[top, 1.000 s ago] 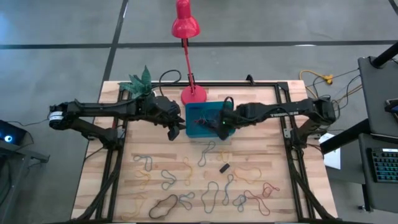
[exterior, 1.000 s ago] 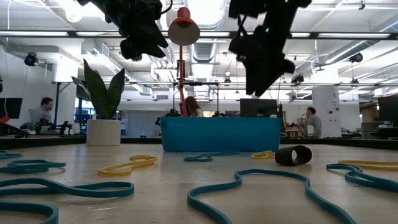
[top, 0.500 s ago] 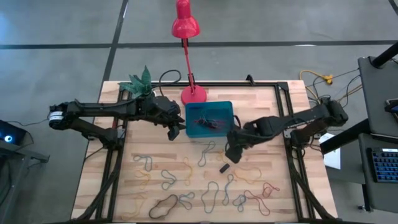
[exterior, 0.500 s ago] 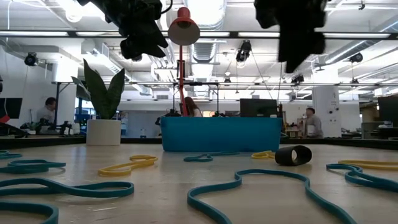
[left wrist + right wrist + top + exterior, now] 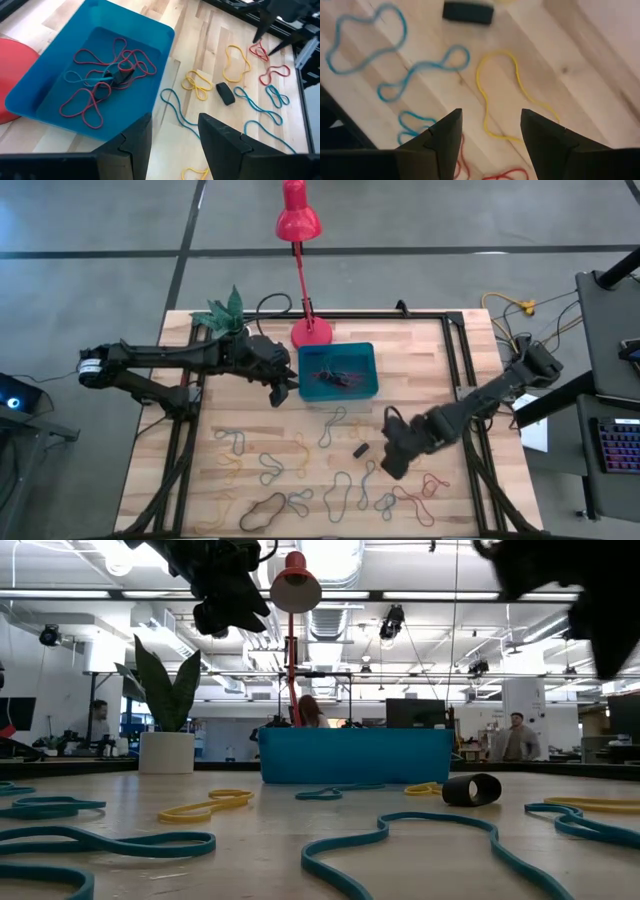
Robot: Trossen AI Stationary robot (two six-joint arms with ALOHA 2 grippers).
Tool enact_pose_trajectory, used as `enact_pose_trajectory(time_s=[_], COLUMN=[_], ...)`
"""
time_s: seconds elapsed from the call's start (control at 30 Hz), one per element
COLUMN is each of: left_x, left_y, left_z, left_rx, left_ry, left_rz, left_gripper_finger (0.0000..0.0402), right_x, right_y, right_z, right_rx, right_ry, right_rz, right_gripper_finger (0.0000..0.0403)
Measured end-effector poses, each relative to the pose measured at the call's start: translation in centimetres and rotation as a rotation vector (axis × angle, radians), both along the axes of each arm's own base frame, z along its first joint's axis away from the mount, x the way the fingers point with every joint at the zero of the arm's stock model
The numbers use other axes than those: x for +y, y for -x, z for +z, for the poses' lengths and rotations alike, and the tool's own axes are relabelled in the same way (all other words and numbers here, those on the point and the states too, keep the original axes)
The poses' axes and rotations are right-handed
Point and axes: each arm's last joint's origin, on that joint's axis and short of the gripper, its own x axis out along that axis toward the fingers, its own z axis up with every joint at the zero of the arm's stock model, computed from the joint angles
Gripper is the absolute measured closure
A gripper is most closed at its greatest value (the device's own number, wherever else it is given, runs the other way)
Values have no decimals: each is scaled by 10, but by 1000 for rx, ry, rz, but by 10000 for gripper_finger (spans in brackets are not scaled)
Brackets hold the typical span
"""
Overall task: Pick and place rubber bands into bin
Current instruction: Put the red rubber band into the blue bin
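Right gripper (image 5: 392,462) hangs over the wood table (image 5: 420,350), well clear of the bin (image 5: 338,372) and above the loose rubber bands (image 5: 300,485). Its 2 fingers (image 5: 442,137) stand wide apart with nothing between them; past them the right wrist view shows a yellow band (image 5: 492,95), blue bands (image 5: 415,72) and a small black block (image 5: 468,12) lying flat on the boards. Left gripper (image 5: 285,387) hovers just beside the bin's left wall, its fingers (image 5: 135,140) also spread and empty. The teal-blue bin sits near the red lamp's round base (image 5: 311,333) and holds a tangle of red bands (image 5: 107,75) with a blue 1 and a dark piece among them. A potted plant (image 5: 222,312) stands at the table's far left corner.
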Motion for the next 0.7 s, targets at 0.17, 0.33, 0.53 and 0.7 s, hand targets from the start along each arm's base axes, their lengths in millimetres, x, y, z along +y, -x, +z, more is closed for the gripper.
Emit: enact_pose_trajectory(time_s=[0.17,0.33,0.53,0.7], left_x=[-7,-13,-16,-18], left_y=[-1,-5,-11,-13], left_z=[0,-6,-14,-16], left_rx=[2,23,63,67], left_ry=[2,3,7,11], left_rz=[-31,-52,-66,-77], left_gripper_finger=[257,257,257,257], right_x=[13,12,31,44], right_y=[19,39,50,60], right_z=[-16,-38,-47,-51], right_rx=[60,269,324,326], right_ry=[14,-73,-213,-181], right_rz=[-106,-324,-210,-158], right_gripper_finger=[216,216,216,216])
